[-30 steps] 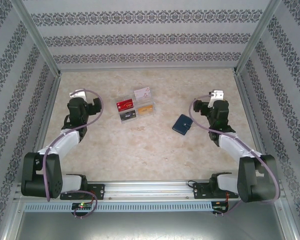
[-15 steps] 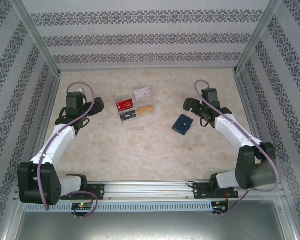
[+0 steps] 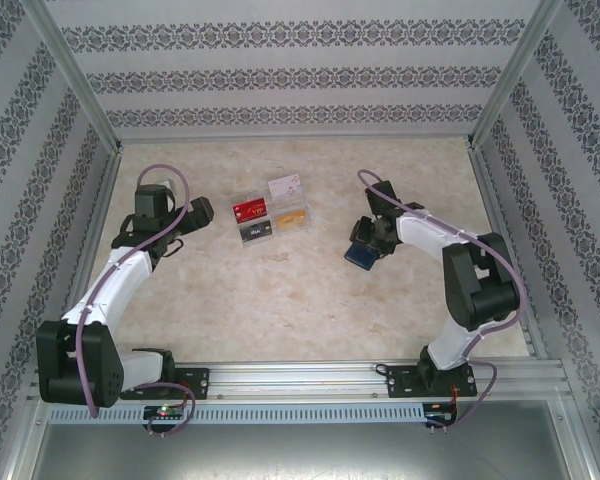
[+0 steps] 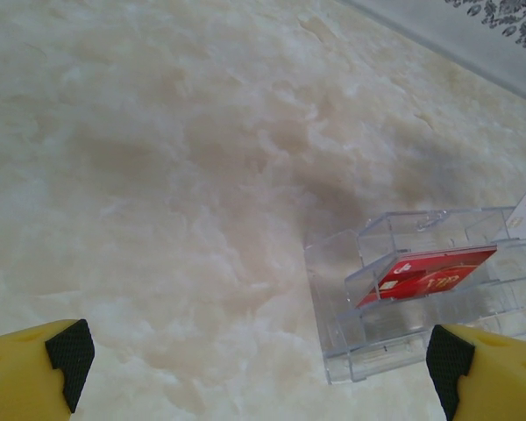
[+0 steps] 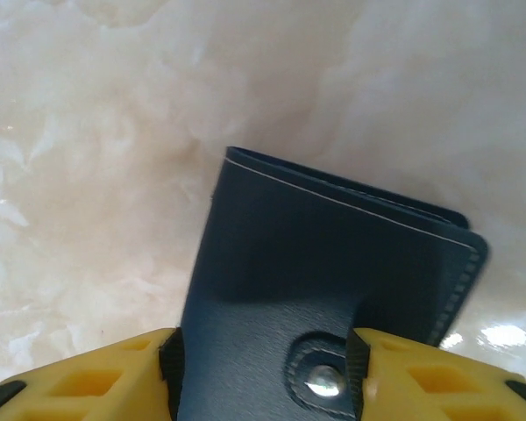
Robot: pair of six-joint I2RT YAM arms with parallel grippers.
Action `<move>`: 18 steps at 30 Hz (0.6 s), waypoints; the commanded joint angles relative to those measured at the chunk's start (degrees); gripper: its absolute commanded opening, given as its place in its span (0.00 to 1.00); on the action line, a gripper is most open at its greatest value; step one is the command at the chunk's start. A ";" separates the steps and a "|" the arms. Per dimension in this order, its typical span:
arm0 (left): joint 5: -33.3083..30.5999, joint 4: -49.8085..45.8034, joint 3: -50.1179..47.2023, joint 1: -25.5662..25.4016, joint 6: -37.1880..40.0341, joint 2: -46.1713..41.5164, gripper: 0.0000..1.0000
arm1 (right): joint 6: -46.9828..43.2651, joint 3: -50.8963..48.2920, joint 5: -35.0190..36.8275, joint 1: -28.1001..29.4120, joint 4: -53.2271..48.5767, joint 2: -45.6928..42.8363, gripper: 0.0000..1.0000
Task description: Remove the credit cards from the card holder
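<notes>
The dark navy card holder [image 3: 357, 256] lies closed on the table at right of centre, snap tab [image 5: 323, 375] fastened. My right gripper [image 3: 366, 240] is down over it. In the right wrist view the card holder [image 5: 316, 263] sits under my right gripper [image 5: 265, 368], jaws partly closed: one pad at its left edge, the other on its face beside the snap. The credit cards sit in clear boxes mid-table: red [image 3: 250, 209], white-pinkish [image 3: 286, 187], black [image 3: 255, 231], orange-gold [image 3: 292, 219]. My left gripper [image 3: 194, 213] hangs open left of them, with the red card [image 4: 430, 272] ahead of my left gripper [image 4: 259, 355].
The clear plastic box [image 4: 368, 298] holding the red card stands just right of the left gripper's line. Patterned walls [image 3: 300, 80] enclose the marble-look table [image 3: 280, 300] at the back and both sides. Bare table lies in front of the cards and the holder.
My right arm swung left and down onto the card holder, and its jaws narrowed from wide open. The left arm shifted slightly and stays wide open.
</notes>
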 commanded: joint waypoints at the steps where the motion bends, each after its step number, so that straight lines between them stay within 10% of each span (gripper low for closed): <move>1: 4.42 -1.46 0.95 0.63 -2.37 1.11 0.99 | -0.55 1.92 1.59 2.26 -3.69 3.37 0.54; 11: 15.46 -3.21 3.16 -5.00 -4.87 6.69 1.00 | -4.96 2.28 -3.26 16.83 -5.22 6.94 0.52; 18: 18.36 -4.50 5.71 -14.46 -6.84 11.87 0.93 | -5.37 1.41 -0.82 17.11 -3.63 -3.60 0.53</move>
